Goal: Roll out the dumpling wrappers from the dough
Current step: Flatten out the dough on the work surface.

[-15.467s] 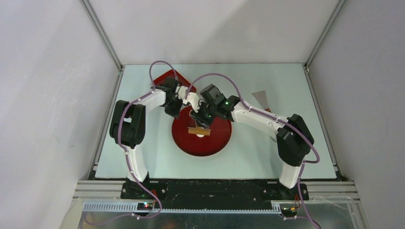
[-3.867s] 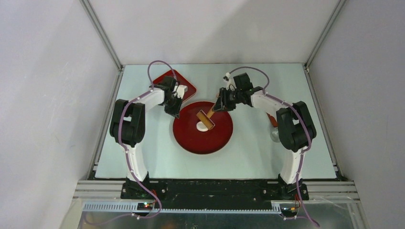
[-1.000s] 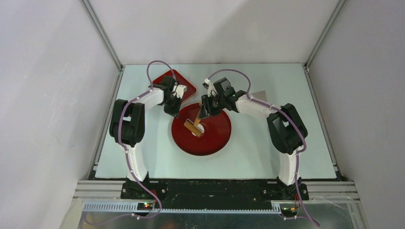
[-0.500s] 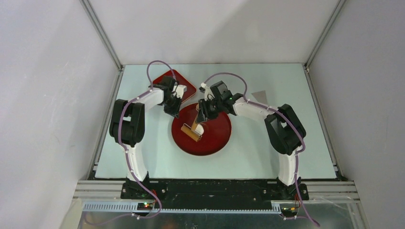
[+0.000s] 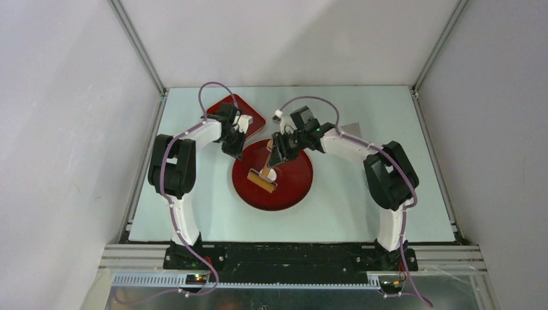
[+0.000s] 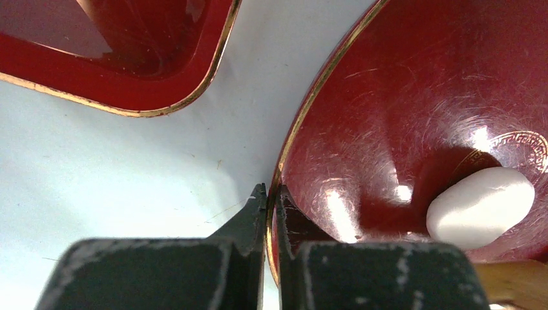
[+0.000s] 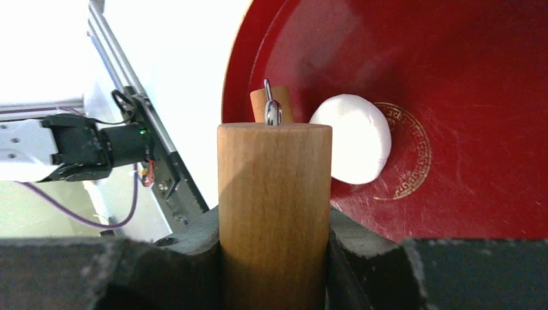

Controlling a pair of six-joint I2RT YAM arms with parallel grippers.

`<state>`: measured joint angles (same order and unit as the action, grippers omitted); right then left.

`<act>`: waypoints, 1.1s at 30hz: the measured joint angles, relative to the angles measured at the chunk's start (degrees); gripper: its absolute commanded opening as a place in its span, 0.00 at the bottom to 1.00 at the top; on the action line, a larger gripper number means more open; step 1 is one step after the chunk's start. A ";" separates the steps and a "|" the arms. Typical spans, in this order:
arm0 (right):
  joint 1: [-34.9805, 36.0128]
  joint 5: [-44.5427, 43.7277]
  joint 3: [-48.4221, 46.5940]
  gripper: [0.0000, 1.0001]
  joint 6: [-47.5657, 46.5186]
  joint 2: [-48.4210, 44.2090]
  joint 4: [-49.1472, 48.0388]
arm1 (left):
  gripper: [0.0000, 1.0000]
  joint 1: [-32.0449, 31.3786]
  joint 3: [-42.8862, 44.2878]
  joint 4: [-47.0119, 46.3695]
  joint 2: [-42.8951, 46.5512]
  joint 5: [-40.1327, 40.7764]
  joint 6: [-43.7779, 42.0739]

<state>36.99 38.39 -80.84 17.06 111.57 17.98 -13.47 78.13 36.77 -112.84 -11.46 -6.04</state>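
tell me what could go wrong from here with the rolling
1. The dough is a thick lump beside the pin, not under it, so the pin may shove it across the plate rather than flatten it.
2. The left gripper pinches only the plate's thin rim; rolling force could make the plate slip or tip.
3. The right gripper holds the pin by one end, so it may twist in the grip.
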 measured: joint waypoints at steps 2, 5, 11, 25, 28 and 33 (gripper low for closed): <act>-1.62 1.42 0.00 0.00 -0.17 -1.62 0.55 | 0.00 0.02 0.00 0.00 0.00 -0.07 0.00; -4.79 3.10 -0.17 0.00 -0.66 -4.37 0.70 | 0.00 0.07 0.00 -0.02 0.00 -0.17 0.00; -8.98 3.89 -1.27 0.00 -4.04 -6.36 1.62 | 0.00 0.07 0.00 0.00 0.00 -0.20 0.00; -4.37 2.10 -1.27 0.00 -9.44 1.09 5.84 | 0.00 0.11 0.00 0.00 0.00 -0.28 0.00; -3.21 2.32 -1.27 0.00 -9.88 1.88 6.08 | 0.00 0.11 0.00 0.00 -0.02 -0.28 0.00; -2.16 2.89 -1.49 0.00 -10.29 2.58 6.32 | 0.00 0.11 0.00 -0.02 0.00 -0.31 0.00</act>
<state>34.83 41.28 -82.32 6.76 114.15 24.29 -13.37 78.13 36.75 -112.84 -11.77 -6.04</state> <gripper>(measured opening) 0.381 0.067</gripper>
